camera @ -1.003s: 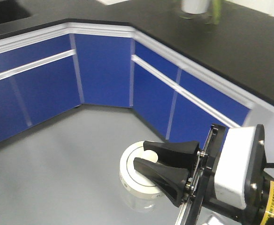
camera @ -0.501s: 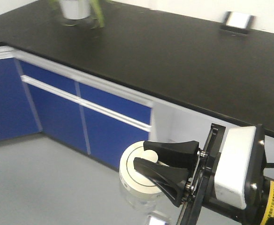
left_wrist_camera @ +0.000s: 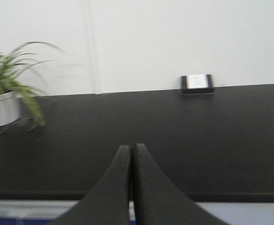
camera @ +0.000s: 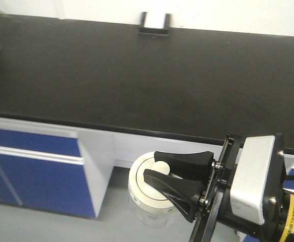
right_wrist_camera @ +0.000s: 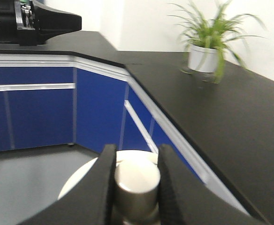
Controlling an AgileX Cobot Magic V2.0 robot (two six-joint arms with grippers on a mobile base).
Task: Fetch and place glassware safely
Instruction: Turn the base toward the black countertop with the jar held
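The glassware (camera: 146,204) is a squat clear jar with a round cream-white lid (camera: 138,185). It hangs in the air in front of the black counter (camera: 137,80). My right gripper (camera: 154,164) is shut on the lid's central knob (right_wrist_camera: 137,180), one black finger on each side, with the lid's rim (right_wrist_camera: 83,176) showing below. The jar's glass body is hidden in the right wrist view. My left gripper (left_wrist_camera: 130,148) is shut with nothing between its fingers, held in front of the counter (left_wrist_camera: 212,131).
A potted plant (right_wrist_camera: 207,51) in a white pot (left_wrist_camera: 1,108) stands on the counter near the corner. A small black-and-white box (camera: 154,22) sits at the counter's back edge by the wall. Blue cabinets (camera: 33,171) run under the counter. The left arm (right_wrist_camera: 34,21) shows at upper left.
The front view has swung round: the corner cabinets and plant slid off to the left, and the black counter now fills it head-on. The right gripper still holds the jar the same way.
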